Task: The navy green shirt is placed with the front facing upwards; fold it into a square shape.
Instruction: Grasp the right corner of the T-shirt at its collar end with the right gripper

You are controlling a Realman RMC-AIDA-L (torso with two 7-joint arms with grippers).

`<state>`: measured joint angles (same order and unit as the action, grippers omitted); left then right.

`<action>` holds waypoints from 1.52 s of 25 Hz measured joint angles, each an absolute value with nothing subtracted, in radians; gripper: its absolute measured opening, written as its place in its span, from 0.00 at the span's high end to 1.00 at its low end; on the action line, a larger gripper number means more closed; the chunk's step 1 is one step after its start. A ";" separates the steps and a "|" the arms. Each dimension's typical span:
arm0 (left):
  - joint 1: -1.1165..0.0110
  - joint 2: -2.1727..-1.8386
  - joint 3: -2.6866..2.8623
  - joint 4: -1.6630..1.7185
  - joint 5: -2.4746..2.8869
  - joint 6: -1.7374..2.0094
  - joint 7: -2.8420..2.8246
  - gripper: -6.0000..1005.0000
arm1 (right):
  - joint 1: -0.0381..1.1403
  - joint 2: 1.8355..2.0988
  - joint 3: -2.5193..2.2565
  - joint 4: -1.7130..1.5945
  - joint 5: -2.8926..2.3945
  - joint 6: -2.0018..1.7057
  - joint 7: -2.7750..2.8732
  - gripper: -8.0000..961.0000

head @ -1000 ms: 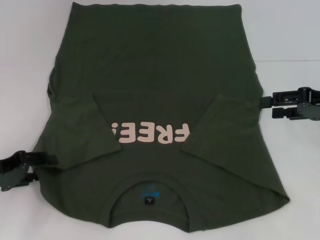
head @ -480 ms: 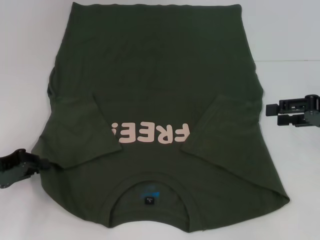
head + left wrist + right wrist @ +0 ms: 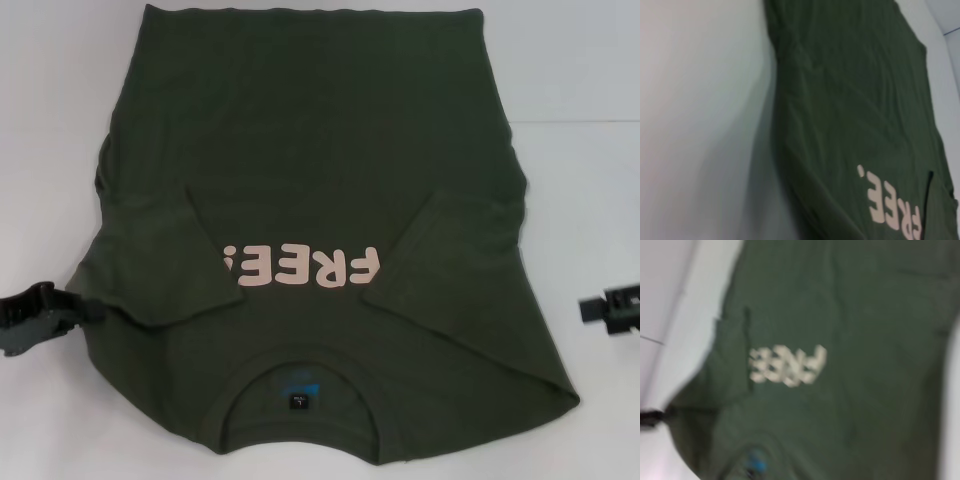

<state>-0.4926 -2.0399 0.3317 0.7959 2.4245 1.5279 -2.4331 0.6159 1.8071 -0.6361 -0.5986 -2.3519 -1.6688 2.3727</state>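
On white table point(image 3: 50, 120) | navy green shirt point(image 3: 310, 170) matte cotton, sleeves folded inward | gripper states unclear

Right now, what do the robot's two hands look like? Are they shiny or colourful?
Not colourful. Both are dark, nearly black, and matte. The left gripper is chunky and blocky, made of angular plates with a greenish-black tint. Only a small part of the right gripper shows at the picture's edge: black, boxy, with notched, stepped edges. No cables, stickers or writing are visible on either one.
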 joint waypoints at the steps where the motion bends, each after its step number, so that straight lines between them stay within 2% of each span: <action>1: -0.494 -2.039 0.332 0.796 2.421 1.529 -2.431 0.96 | 0.613 1.805 -0.636 -0.599 -2.374 -1.670 2.374 0.23; 6: -0.508 -2.037 0.335 0.791 2.414 1.520 -2.427 0.96 | 0.607 1.809 -0.636 -0.599 -2.436 -1.675 2.373 0.23; 17: -0.514 -2.035 0.331 0.788 2.413 1.496 -2.428 0.96 | 0.621 1.873 -0.651 -0.606 -2.478 -1.641 2.274 0.24; 38: -0.510 -2.036 0.331 0.787 2.413 1.486 -2.428 0.96 | 0.636 1.901 -0.762 -0.609 -2.480 -1.577 2.281 0.24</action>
